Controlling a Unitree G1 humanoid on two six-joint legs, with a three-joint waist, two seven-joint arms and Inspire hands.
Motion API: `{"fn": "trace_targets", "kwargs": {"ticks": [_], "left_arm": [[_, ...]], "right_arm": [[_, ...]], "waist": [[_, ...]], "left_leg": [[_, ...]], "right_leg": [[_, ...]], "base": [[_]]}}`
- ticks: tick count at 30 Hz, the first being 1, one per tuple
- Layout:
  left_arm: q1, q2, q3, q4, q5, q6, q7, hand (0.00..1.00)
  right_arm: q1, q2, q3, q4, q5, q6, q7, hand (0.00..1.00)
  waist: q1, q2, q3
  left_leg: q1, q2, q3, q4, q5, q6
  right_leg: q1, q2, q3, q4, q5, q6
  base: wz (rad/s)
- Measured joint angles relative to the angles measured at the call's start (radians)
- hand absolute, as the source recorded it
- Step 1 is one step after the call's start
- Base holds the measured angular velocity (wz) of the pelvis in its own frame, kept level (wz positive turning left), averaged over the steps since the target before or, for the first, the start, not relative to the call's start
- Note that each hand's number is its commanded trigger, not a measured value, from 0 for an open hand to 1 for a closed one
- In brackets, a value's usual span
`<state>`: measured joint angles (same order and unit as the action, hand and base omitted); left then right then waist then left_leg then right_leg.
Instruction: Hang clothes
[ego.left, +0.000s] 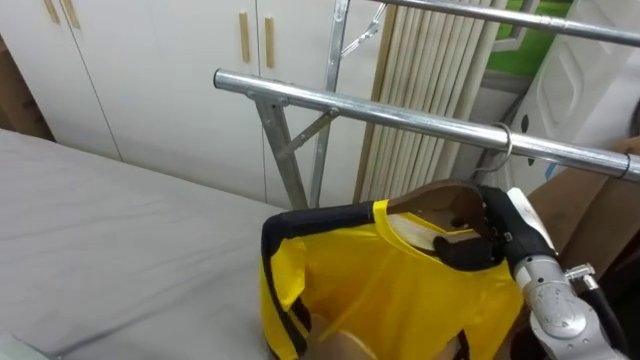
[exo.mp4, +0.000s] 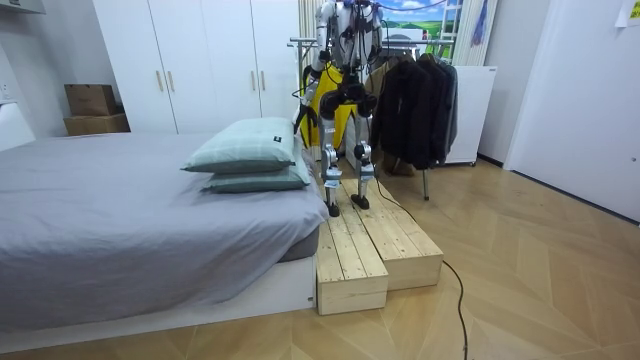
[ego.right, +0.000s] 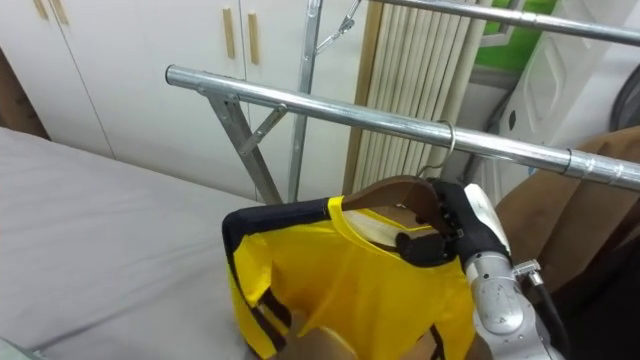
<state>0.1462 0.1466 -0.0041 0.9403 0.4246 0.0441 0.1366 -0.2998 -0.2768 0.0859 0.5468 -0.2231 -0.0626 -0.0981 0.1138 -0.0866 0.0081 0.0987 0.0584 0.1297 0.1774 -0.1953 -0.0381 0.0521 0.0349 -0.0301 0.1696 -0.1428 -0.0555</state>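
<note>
Right hand (ego.left: 512, 235) is letting go of the wooden hanger (ego.left: 440, 195) just under the rail (ego.left: 400, 115)
Yellow shirt (ego.left: 400, 290) is hanging off it, the hanger's running roughly along the rail, and its hook (ego.left: 507, 140) is looking looped over the rail, straight up from the hand.

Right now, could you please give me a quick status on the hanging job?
Right hand opening on brown wooden hanger. Yellow black-trimmed shirt on it, hook over silver metal rail. Dark coats hang nearby.
</note>
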Motion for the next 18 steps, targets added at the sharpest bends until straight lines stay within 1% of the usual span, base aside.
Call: {"fn": "trace_targets", "kwargs": {"ticks": [8, 18], "left_arm": [[0.000, 0.000, 0.000, 0.000, 0.000, 0.000, 0.000, 0.00], [0.000, 0.000, 0.000, 0.000, 0.000, 0.000, 0.000, 0.00]], "right_arm": [[0.000, 0.000, 0.000, 0.000, 0.000, 0.011, -0.002, 0.00], [0.000, 0.000, 0.000, 0.000, 0.000, 0.012, -0.002, 0.00]], "waist": [[0.000, 0.000, -0.0002], [0.000, 0.001, -0.0003]], "left_leg": [[0.000, 0.000, 0.002, 0.000, 0.000, 0.000], [0.000, 0.000, 0.002, 0.000, 0.000, 0.000]], "right_leg": [[0.000, 0.000, 0.000, 0.000, 0.000, 0.000], [0.000, 0.000, 0.000, 0.000, 0.000, 0.000]], "base": [[0.00], [0.00]]}}
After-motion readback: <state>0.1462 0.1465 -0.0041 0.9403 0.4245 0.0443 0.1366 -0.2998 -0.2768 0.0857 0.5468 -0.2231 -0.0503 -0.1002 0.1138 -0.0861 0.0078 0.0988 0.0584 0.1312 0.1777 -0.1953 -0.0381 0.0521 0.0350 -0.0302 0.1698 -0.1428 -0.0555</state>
